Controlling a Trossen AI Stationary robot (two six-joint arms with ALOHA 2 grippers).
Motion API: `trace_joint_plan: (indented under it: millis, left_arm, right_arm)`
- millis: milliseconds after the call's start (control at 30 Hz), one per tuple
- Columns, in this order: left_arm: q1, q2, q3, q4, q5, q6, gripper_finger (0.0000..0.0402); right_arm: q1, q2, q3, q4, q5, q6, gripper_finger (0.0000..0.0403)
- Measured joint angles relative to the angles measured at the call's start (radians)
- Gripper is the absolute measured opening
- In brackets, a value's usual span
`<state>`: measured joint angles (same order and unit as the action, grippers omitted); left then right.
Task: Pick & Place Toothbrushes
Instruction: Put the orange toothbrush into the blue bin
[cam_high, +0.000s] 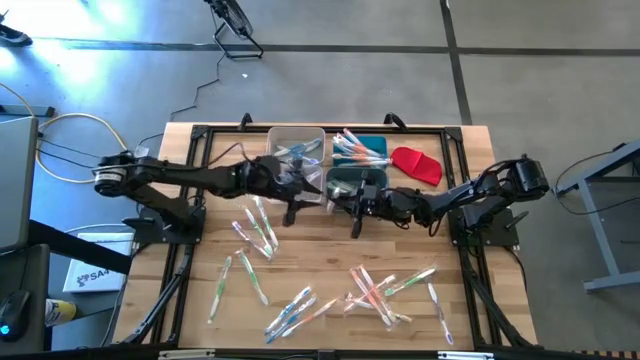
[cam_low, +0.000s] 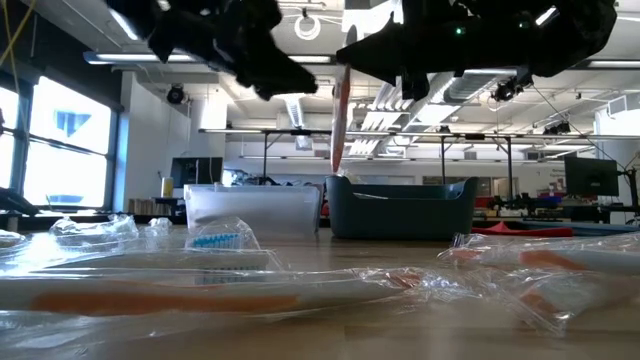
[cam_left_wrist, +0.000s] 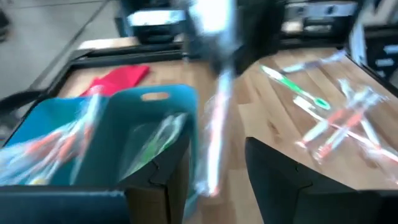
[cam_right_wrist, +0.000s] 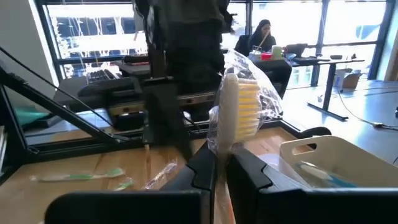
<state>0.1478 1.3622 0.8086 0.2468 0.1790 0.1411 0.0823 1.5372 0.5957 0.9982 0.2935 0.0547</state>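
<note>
- The right gripper (cam_right_wrist: 219, 169) is clenched on a wrapped toothbrush (cam_right_wrist: 239, 112), holding it upright above the table beside the teal bin (cam_high: 345, 180); yellow bristles show through crinkled clear film.
- In the low view that toothbrush (cam_low: 340, 120) hangs as a thin orange-white stick just over the teal bin's rim (cam_low: 400, 205).
- The left gripper (cam_high: 300, 187) hangs at the near edge of the clear bin (cam_high: 290, 138), its fingers (cam_left_wrist: 283, 171) spread apart with nothing between them.
- The clear bin is a see-through box with a few brushes in it; the teal bin is solid plastic with cut-out handles.
- A blue tray (cam_high: 372, 146) behind the teal bin holds a pile of wrapped brushes.
- A red cloth (cam_high: 417, 164) lies soft and folded beside the tray.
- Loose toothbrushes (cam_high: 375, 290) in shiny wrappers lie scattered over the near half of the wooden table (cam_high: 330, 250); the strip between them and the teal bin is bare wood.
</note>
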Motion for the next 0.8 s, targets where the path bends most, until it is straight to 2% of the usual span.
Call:
trace_joint_plan:
  millis: [133,233,500,600,800]
  left_arm:
    - [0.038,-0.112,-0.166,0.134,0.021,-0.044,0.0148]
    - [0.050,-0.220,-0.286,0.202,0.014,-0.052,0.0148]
    - [0.055,-0.560,-0.491,0.178,-0.079,-0.030,0.0148]
    - [0.056,-0.706,-0.540,0.135,-0.105,-0.010,0.0148]
    - [0.055,-0.925,-0.574,-0.015,-0.106,-0.012,0.0148]
  right_arm:
    - [0.000,0.000,0.000,-0.001,0.001,0.000,0.0018]
    - [-0.001,-0.009,0.000,-0.002,0.040,-0.014,0.0013]
    - [-0.062,-0.051,0.013,-0.024,0.082,-0.033,0.0009]
    - [-0.096,-0.052,0.072,-0.125,0.108,-0.040,0.0009]
    - [-0.180,-0.051,0.250,-0.486,0.244,-0.142,0.0010]
